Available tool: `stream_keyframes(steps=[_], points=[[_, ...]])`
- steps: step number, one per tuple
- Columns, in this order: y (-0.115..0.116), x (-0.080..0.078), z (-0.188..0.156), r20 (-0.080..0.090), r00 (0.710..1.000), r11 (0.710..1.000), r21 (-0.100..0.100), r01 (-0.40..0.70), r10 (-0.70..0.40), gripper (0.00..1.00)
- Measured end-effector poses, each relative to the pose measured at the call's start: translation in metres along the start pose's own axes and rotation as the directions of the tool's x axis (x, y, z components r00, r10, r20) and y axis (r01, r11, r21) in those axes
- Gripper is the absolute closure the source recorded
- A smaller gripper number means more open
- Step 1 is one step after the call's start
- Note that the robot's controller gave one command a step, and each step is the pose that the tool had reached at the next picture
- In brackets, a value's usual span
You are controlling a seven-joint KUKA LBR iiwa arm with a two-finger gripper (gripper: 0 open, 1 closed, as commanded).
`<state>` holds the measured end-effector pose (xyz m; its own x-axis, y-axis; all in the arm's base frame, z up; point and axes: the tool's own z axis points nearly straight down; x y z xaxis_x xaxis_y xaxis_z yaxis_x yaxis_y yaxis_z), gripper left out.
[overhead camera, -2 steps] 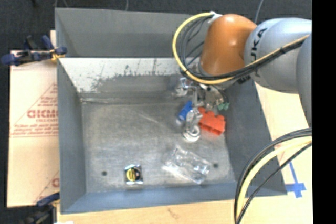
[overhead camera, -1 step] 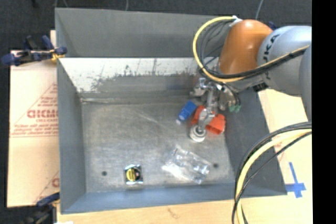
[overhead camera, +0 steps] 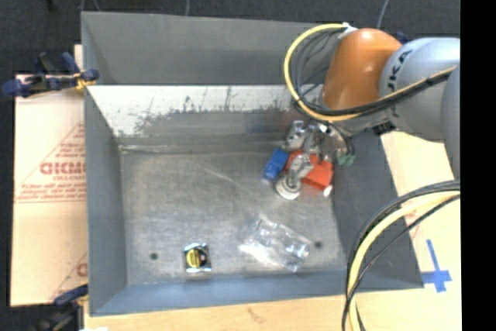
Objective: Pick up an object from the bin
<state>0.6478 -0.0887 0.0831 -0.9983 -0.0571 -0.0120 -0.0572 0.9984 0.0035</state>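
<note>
Two plastic pieces, blue block [overhead camera: 274,165] and red-orange block [overhead camera: 319,176], flank the gripper [overhead camera: 297,170], grip state indeterminable: grasp step, firm closure needed before lifting.

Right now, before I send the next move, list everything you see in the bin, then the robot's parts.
Bin: one, grey metal, middle of the view.
Blue block: one, blue, right of the bin's middle, beside the gripper.
Red-orange piece: one, red-orange, on the gripper's other side, toward the right wall.
Plastic wrapper: one, clear and crumpled, near the front wall, right of centre.
Small round thing: one, yellow and black, front left of the floor, alone.
Arm: one, silver-grey with an orange cover, entering from the right.
Gripper: one, metal, low between the blue block and red-orange piece.
</note>
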Motion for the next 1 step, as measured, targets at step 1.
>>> stream_keyframes(steps=[1], points=[[0.0041,-0.0073,-0.1358,0.002,1.0,1.0,0.007,0.011,-0.011,1.0]])
